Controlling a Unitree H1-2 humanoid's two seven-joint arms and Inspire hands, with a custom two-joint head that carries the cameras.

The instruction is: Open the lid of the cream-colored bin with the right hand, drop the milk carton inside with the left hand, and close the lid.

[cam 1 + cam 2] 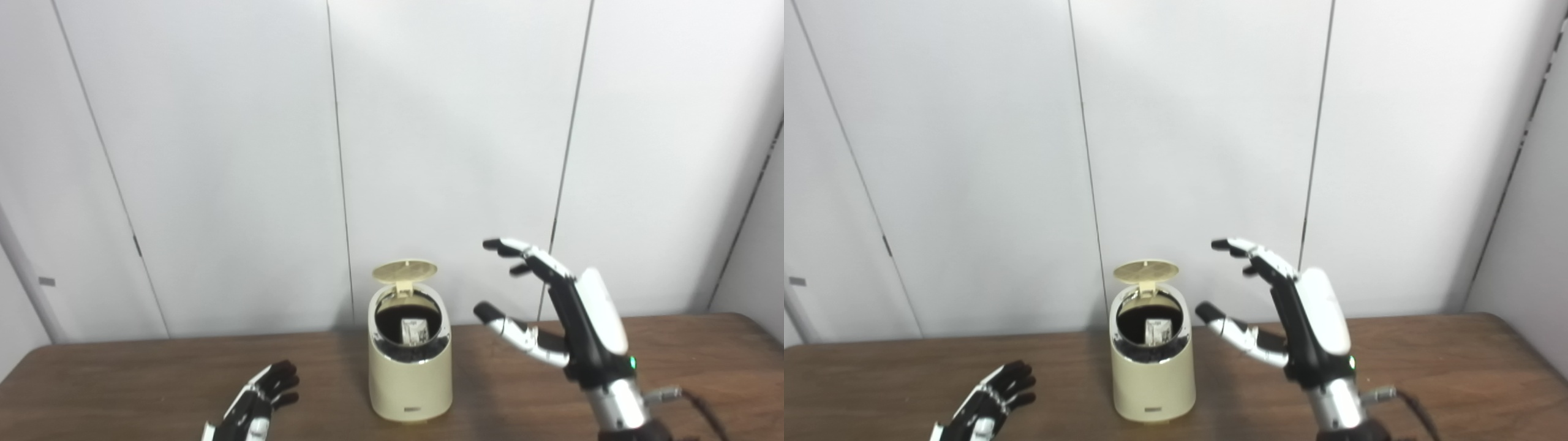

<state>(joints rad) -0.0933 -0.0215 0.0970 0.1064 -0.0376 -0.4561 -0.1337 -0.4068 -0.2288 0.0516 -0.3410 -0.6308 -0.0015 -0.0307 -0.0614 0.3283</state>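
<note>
Brown tabletop [122,380], wood-grain, carrying all. Cream-colored bin [410,380] upright at centre, rigid plastic, probably light and easy to shove. Right robot hand [551,312] raised to the right of bin, fingers spread, holding nothing. Left robot hand [260,401] low at near left, open and empty. Lid [405,271] hinged up at far rim; best pressed down from the top. Milk carton [414,331] inside bin, presumably light.

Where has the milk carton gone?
The milk carton sits inside the cream-colored bin at table centre, under its raised lid, between the two robot hands.
</note>
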